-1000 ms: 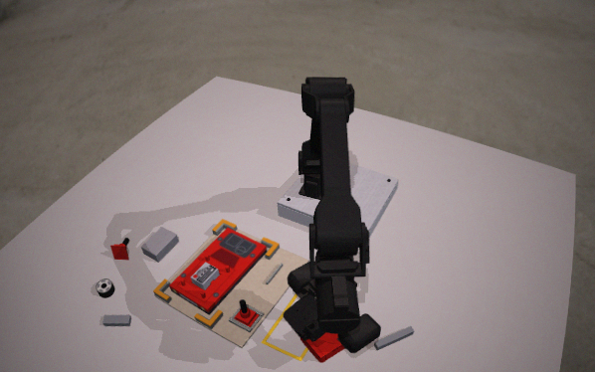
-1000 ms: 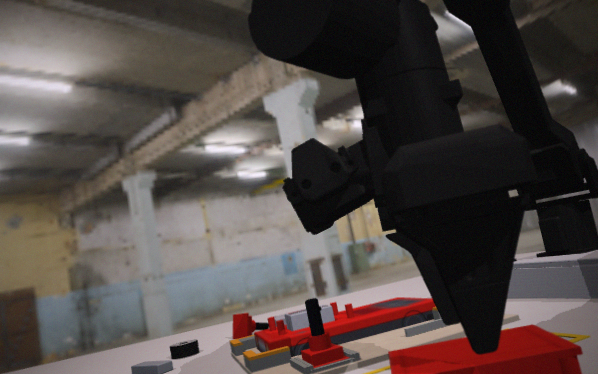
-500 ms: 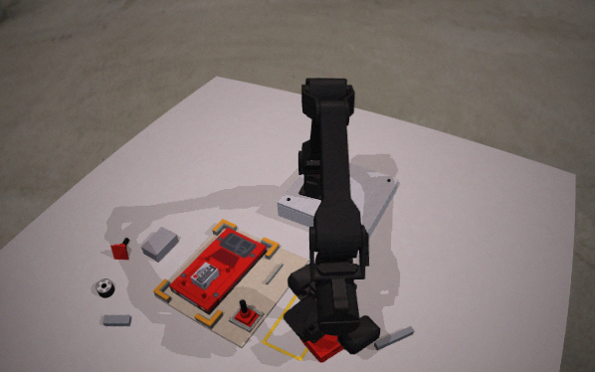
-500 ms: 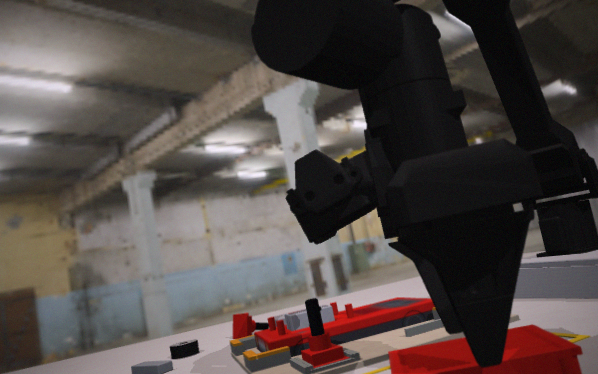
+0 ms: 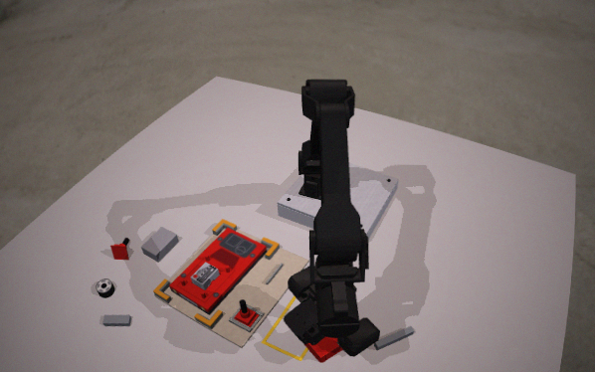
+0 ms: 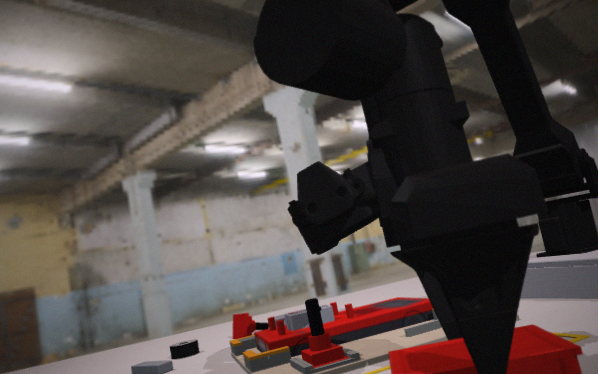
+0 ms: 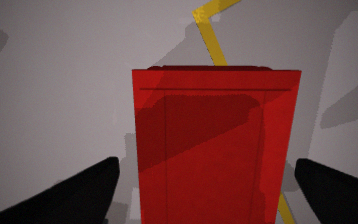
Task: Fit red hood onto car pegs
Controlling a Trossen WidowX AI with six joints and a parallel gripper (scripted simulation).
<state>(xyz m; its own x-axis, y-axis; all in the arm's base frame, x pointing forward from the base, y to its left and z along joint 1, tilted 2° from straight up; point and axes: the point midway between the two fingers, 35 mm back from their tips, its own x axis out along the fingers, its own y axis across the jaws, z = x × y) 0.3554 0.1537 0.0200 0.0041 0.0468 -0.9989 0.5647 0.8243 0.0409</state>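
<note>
The red hood lies roof up on the table, partly over a yellow outline. My gripper is open and empty. Its fingers stand to either side of the hood in the wrist view, with gaps; their tips hang low in the exterior view, and their exact height is unclear. The red chassis sits between the jig's orange corners. The engine block stands on its deck among bare red pegs. The hood's corner holes are hidden.
A red part with a black post stands beside the chassis. A grey bar lies right of the hood. Further left are a grey block, a black wheel, another red part and a small grey bar.
</note>
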